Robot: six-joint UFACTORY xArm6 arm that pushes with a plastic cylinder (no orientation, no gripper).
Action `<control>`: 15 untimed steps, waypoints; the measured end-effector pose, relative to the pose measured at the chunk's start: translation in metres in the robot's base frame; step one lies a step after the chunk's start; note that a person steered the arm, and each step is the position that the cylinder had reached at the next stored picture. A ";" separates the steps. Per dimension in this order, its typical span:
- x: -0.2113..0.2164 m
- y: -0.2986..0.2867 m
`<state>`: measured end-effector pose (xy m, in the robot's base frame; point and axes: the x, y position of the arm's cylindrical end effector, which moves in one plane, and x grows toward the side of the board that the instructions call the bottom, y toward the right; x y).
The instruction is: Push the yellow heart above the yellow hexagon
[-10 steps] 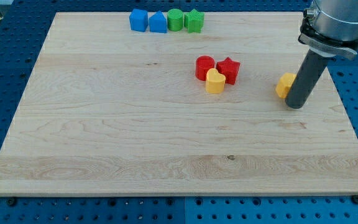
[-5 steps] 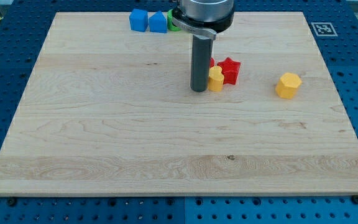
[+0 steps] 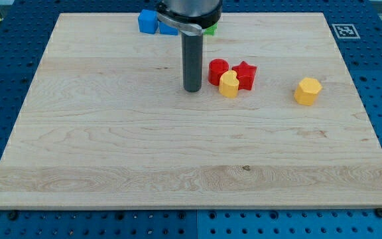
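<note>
The only printed mark in sight is a small black-and-white square tag at the far right corner of the wooden surface; its pattern is too small to read, and no brand or lettering shows anywhere else.

Counting the blocks that show: two yellow, two red, and at the far edge two blue and one green, partly hidden behind the arm. The yellow heart lies near the middle of the surface, touching the red cylinder behind it on its left and the red star behind it on its right. The yellow hexagon sits alone, well apart to the right of the heart and at much the same depth.

At the far edge, a blue cube shows on the left of the arm, a second blue block is mostly covered so its shape cannot be made out, and a sliver of a green block peeks out on the right.

My tip rests on the surface just to the left of the yellow heart, near it but with a clear gap between them, and left of the red cylinder too. The arm carries no jaws, only the dark rod. No containers appear on the surface.
</note>
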<state>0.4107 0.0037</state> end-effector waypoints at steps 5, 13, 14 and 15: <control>0.024 0.073; -0.012 0.125; -0.028 0.125; -0.039 0.125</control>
<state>0.3713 0.1289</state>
